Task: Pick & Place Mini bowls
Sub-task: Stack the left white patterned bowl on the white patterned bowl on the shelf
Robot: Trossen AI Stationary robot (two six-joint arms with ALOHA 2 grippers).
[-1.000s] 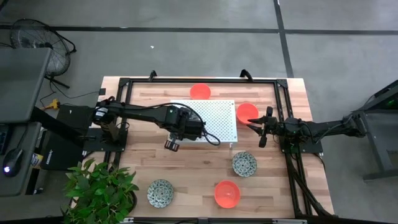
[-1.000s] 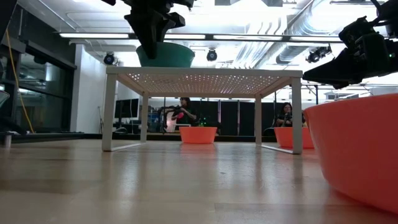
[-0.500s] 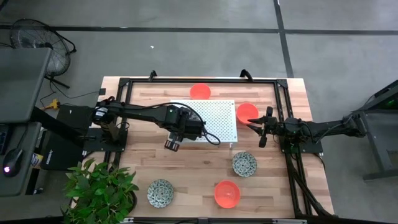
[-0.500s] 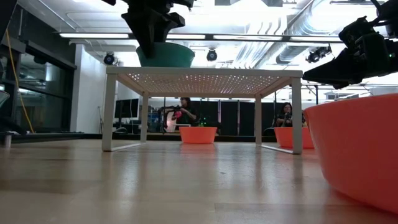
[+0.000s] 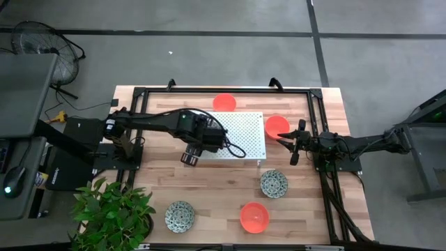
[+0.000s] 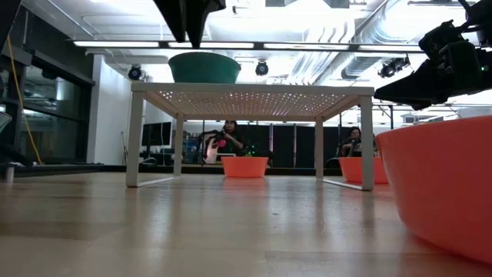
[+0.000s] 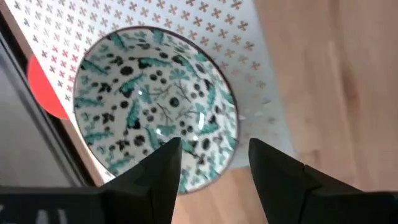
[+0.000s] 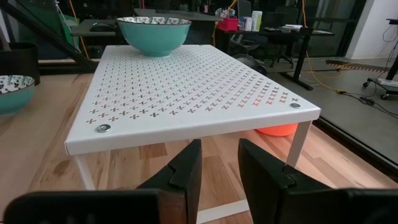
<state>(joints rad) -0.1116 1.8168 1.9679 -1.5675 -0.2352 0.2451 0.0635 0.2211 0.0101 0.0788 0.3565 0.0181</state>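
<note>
One mini bowl [image 7: 155, 118], white inside, green-speckled, teal outside

A lab or workshop: a wooden table [image 5: 167, 188] on a bare concrete floor [image 5: 209, 63], exposed ceiling ducts [image 6: 346, 54], and desks with monitors [image 8: 292, 28] behind.

From above, the left arm [image 5: 167, 124] covers the speckled bowl [image 7: 155, 109] on the white platform [image 5: 244, 132], so only the other cameras show it. Down low, the nearest orange bowl [image 6: 442, 192] is cut by the frame's right edge, and the left gripper [image 6: 188, 15] runs off the top. The people [image 6: 227, 142] behind are too small to make out
</note>
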